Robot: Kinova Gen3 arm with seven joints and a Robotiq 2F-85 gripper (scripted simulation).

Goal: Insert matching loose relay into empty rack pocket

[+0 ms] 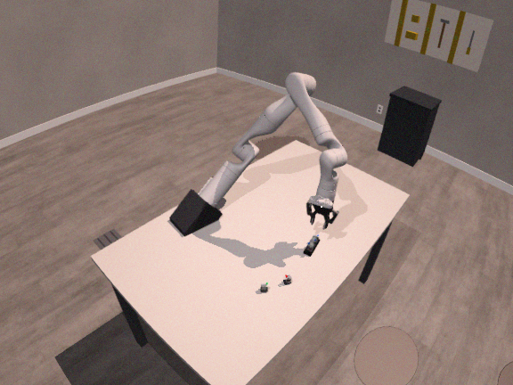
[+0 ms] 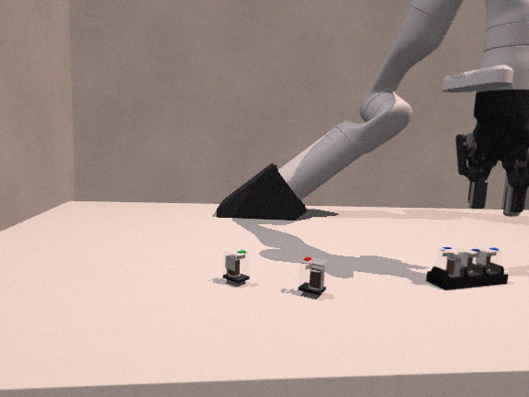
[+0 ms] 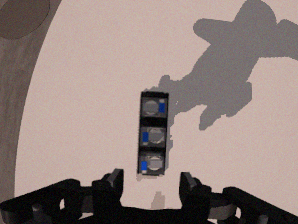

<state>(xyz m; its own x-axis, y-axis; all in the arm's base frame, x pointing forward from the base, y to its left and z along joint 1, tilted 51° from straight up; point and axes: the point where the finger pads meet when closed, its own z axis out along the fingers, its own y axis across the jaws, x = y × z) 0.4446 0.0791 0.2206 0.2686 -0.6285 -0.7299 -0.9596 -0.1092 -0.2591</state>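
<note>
The black rack (image 1: 308, 253) (image 2: 478, 281) (image 3: 153, 121) has a blue-button relay in each of its three pockets, all upright with buttons up. In the wrist view these are the far relay (image 3: 153, 107), with its button on the right, the middle relay (image 3: 155, 136) and the near relay (image 3: 154, 162), both with buttons on the left. Their tops look about level in the exterior view; exact seating depth cannot be told. My gripper (image 1: 319, 225) (image 2: 495, 210) (image 3: 151, 181) is open and empty, raised above the table beyond the rack's near-relay end, clear of the relays.
A loose green-button relay (image 1: 264, 288) (image 2: 235, 267) and a loose red-button relay (image 1: 288, 280) (image 2: 314, 278) stand upright on the table (image 1: 200, 294) (image 2: 138, 331), away from the rack. The arm's black base (image 1: 195, 214) (image 2: 262, 198) is at the table's back edge.
</note>
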